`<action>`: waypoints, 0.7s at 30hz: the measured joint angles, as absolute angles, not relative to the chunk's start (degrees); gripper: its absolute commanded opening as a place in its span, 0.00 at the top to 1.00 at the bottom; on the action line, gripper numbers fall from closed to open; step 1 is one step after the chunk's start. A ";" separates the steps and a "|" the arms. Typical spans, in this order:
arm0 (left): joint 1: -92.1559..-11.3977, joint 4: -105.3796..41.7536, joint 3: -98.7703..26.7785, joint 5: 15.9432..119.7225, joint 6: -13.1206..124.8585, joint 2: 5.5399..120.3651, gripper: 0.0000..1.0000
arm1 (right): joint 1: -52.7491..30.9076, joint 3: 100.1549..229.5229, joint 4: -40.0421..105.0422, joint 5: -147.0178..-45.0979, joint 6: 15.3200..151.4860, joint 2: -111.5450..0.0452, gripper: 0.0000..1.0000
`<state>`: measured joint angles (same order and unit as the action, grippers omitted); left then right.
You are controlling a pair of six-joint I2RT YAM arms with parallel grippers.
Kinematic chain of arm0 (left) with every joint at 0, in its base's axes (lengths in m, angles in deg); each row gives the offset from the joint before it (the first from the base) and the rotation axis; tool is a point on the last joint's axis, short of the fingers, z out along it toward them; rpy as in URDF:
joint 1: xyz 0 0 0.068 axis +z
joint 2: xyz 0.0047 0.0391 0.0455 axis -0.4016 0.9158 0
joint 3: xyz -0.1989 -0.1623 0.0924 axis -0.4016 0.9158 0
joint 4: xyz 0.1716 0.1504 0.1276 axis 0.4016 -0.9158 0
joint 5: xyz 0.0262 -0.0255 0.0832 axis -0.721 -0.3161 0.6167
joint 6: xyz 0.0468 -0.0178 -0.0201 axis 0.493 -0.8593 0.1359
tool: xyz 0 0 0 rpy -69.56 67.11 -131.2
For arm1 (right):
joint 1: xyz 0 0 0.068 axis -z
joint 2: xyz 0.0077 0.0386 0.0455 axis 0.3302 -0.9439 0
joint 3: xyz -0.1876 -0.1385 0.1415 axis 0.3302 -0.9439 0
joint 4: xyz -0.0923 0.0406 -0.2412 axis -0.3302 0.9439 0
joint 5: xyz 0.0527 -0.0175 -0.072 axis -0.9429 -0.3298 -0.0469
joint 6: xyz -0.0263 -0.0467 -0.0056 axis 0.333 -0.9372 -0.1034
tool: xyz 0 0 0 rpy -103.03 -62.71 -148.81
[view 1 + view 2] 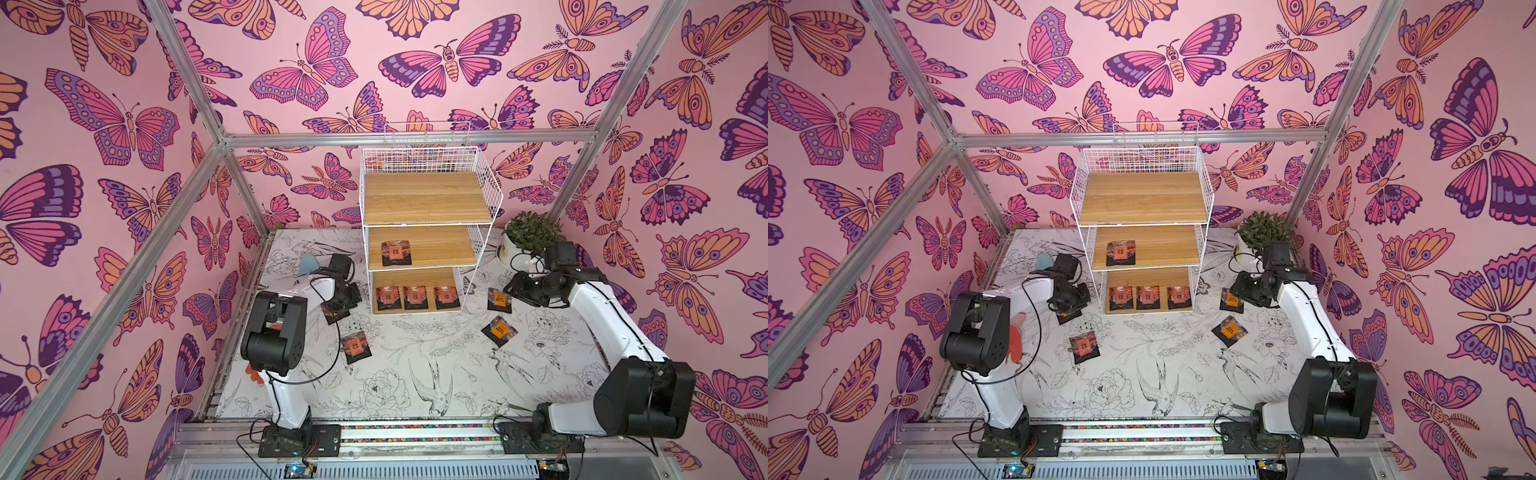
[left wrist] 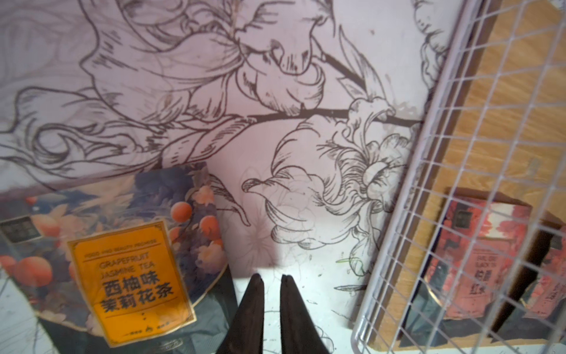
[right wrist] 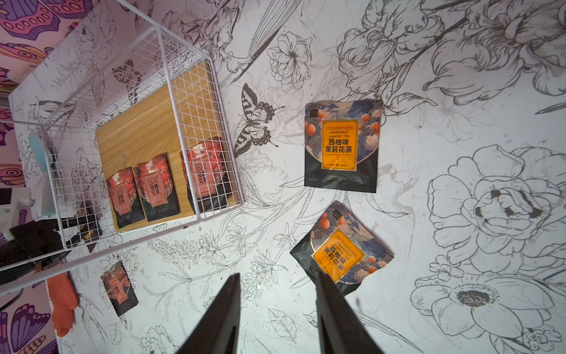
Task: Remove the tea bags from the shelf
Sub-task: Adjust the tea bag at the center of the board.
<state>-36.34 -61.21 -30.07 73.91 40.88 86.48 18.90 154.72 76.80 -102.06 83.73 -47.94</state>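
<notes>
Between the tips of your left gripper [image 2: 271, 277] there is only a thin slit with bare bench [image 2: 306, 214] showing through, so it holds nothing. An orange-labelled tea bag [image 2: 128, 269] lies flat on the bench just beside it. On its other flank stands the shelf's wire side [image 2: 444, 184], with a pink-labelled tea bag [image 2: 487, 260] on the bottom board [image 2: 514, 76] behind the mesh. Your right gripper [image 3: 278, 275] hangs half spread and empty over the bench, near two more orange-labelled tea bags [image 3: 343, 144] lying there. In both top views a fourth tea bag [image 1: 355, 347], pink-labelled, lies on the bench nearer the arm bases. Four are on the shelf [image 1: 428, 199]: a row of three tea bags [image 1: 415, 297] on the bottom board and a single tea bag [image 1: 397, 253] on the middle board [image 1: 440, 249]. You look about halfway, setting up the next pick. That calls for lifting clear, spreading the left gripper, coming round the mesh to the open front, and pinching a flat tea bag by its edge without sliding it deeper.
</notes>
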 measured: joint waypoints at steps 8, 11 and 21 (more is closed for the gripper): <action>-36.34 -62.93 -30.02 75.50 40.93 86.46 0.84 | 18.90 154.72 76.80 -102.06 83.73 -47.92 0.55; -36.34 -63.76 -29.85 76.09 40.93 86.22 0.84 | 18.90 154.72 76.80 -102.06 83.73 -47.92 0.55; -36.58 -64.53 -29.00 76.86 41.01 84.16 0.84 | 18.90 154.72 76.80 -102.06 83.73 -47.92 0.55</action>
